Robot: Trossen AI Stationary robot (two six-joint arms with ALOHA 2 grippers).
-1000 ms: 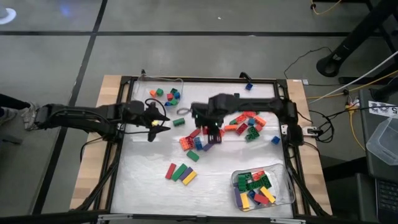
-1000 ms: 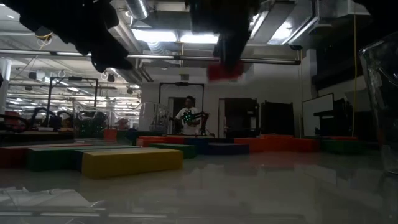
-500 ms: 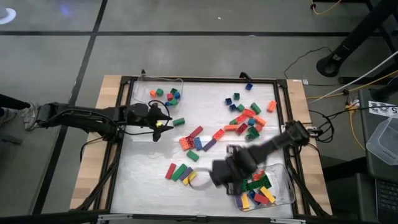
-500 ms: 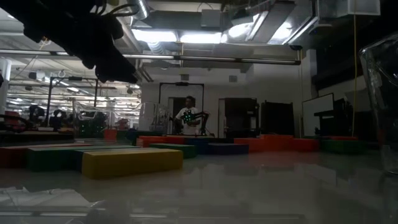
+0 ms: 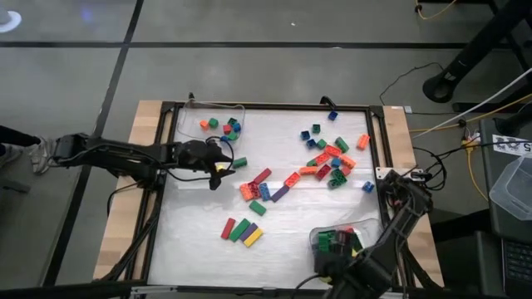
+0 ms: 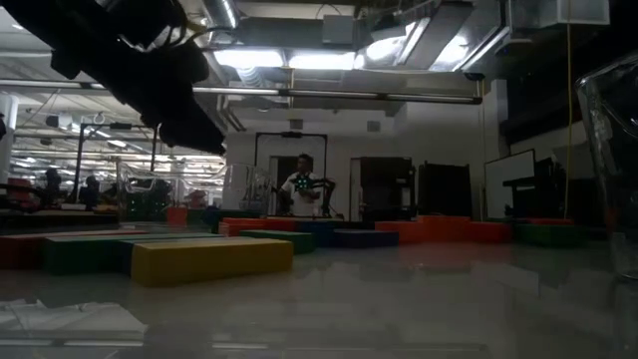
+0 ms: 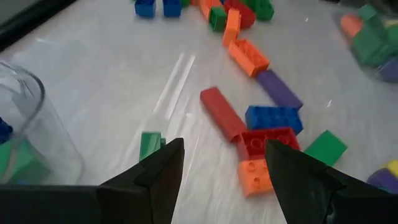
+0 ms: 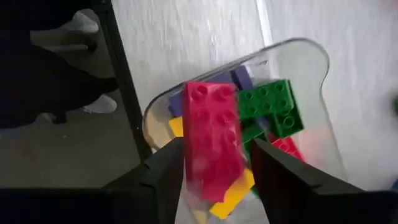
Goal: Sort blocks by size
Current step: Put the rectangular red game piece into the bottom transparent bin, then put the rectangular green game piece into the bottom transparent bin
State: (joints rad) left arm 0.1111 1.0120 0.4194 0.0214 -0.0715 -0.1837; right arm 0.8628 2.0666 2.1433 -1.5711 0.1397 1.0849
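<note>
Loose blocks lie on the white table top: a cluster in the middle, another farther right, and a red, green and yellow row nearer the front. My left gripper is open and empty above the table, left of the middle cluster. In its wrist view a green brick lies by one finger, and a long red brick lies ahead. My right gripper is over the near-right clear tray, shut on a long red brick. My right gripper pinches the red brick between its two fingers by its long sides at one end. The rest of the brick sticks out past the fingertips, studs toward the camera. The brick is lifted clear, above the blocks in the tray.
A second clear tray with a few small blocks stands at the far left. A black frame runs around the table top. The near-right tray holds green, yellow, purple and red blocks. A person stands far off in the room.
My right gripper has swung from over the middle cluster toward the table's near right corner, carrying the red brick, and now hangs over the near-right tray. The blocks on the table have stayed put.
</note>
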